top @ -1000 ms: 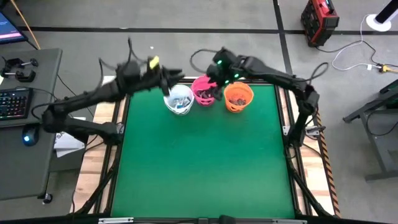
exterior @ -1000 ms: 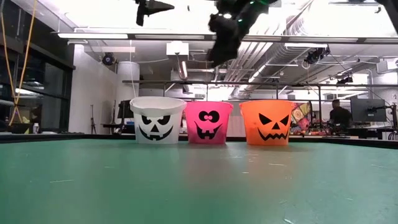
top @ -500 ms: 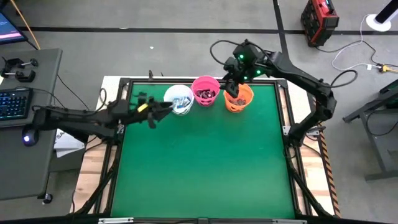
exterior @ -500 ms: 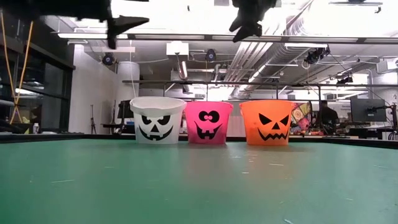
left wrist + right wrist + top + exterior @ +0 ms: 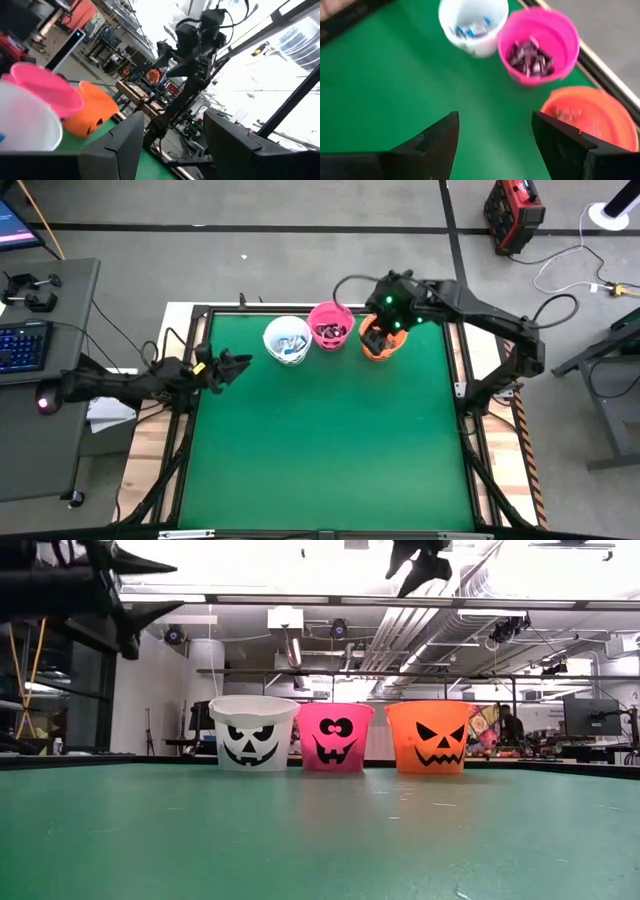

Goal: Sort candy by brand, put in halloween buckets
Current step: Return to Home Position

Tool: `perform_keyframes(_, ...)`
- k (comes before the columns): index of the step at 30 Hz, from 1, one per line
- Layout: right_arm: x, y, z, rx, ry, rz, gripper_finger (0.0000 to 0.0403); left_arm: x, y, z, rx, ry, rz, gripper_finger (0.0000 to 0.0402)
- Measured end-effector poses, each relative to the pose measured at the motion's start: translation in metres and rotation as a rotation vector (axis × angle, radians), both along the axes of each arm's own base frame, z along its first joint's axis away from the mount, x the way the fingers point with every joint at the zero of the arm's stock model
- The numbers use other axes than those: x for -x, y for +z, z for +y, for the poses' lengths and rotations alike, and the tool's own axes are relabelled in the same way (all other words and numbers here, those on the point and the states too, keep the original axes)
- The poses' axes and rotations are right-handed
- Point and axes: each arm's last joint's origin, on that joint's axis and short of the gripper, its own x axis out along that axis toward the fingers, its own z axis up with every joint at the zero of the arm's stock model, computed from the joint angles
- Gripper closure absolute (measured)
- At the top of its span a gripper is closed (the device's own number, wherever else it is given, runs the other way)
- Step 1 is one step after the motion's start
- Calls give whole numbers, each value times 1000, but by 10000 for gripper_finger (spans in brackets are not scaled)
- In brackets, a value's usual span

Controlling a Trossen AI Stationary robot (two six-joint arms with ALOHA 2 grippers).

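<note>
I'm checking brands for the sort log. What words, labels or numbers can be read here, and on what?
None can be read.
The white bucket, pink bucket and orange bucket: black faces only, no words.
The candy: wrappers too small and blurred to read.
The screen at the high view's left edge: too blurred.

No legible text, brand name or number in any view.

Only printed marks: black jack-o'-lantern faces, one on the front of each of the white bucket (image 5: 253, 734), pink bucket (image 5: 337, 737) and orange bucket (image 5: 427, 737), seen in the low view.

Candy (image 5: 529, 56) in the pink bucket and in the white bucket: wrappers too small to read a brand.

Screen (image 5: 15, 220) beside the table: lit, content illegible. Keyboard (image 5: 20, 345): key legends illegible.
</note>
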Motion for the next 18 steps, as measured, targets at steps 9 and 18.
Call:
perform_keyframes(9,10,-7,54,7,15,194,160,2,-25,-1,55,-30,117,250)
perform_keyframes(18,83,-11,89,32,-64,236,182,2,-27,-2,102,-42,123,297)
